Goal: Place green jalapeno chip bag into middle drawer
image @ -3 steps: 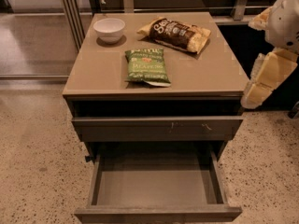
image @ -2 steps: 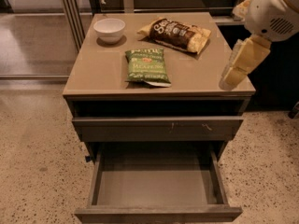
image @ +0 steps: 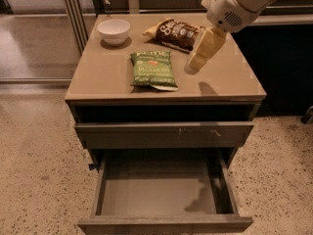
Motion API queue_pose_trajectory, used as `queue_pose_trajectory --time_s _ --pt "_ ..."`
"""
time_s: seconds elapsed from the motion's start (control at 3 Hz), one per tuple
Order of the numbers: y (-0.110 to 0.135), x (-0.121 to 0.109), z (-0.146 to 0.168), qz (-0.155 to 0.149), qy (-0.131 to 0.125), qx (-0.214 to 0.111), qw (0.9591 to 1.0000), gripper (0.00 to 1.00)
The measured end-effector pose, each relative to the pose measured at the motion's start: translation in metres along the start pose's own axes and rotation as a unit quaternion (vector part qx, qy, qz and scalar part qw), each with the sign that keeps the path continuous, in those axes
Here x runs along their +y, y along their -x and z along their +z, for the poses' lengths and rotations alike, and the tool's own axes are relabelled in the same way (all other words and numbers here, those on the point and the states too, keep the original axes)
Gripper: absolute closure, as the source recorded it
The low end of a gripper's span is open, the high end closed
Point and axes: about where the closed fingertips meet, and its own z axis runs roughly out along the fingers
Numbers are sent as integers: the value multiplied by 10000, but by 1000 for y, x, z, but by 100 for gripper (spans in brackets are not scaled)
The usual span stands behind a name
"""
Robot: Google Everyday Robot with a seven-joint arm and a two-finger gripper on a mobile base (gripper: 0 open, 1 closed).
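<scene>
The single camera view looks down on a low cabinet [image: 230, 80] from its near side. The gripper [image: 194, 63] hangs over the right part of the cabinet top, angled down and to the left, just right of the green jalapeno chip bag [image: 152, 68] and apart from it. Its shadow falls on the bare top nearer the front edge, so it appears to be above the surface rather than resting on it. The gripper is open; nothing is seen in its grasp.

The green bag lies flat near the front edge of the top, lettering up and white edge toward the near side. That probably makes it an easy reach from above. Below, the middle drawer [image: 156, 195] is pulled well out toward the camera with its flat tray bare, likely so that the bag can be lowered straight in. The scratched drawer front [image: 164, 133] above it is shut, so it does not overhang the tray.

By count there are two chip bags, the green one and a dark brown chip bag [image: 176, 33] at the far side. There is one white bowl [image: 113, 31] at the far left, one open drawer, one shut drawer front and one gripper.
</scene>
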Motion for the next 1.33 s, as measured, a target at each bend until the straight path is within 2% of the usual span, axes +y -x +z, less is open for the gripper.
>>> queue_pose_trajectory --time_s 0.67,1.0,1.33 --pt "-4 1 8 -55 -93 57 9999 0" --pt "-7 0 36 -131 -183 -38 9997 0" --pt "-1 -8 71 -152 -142 -273 9994 0"
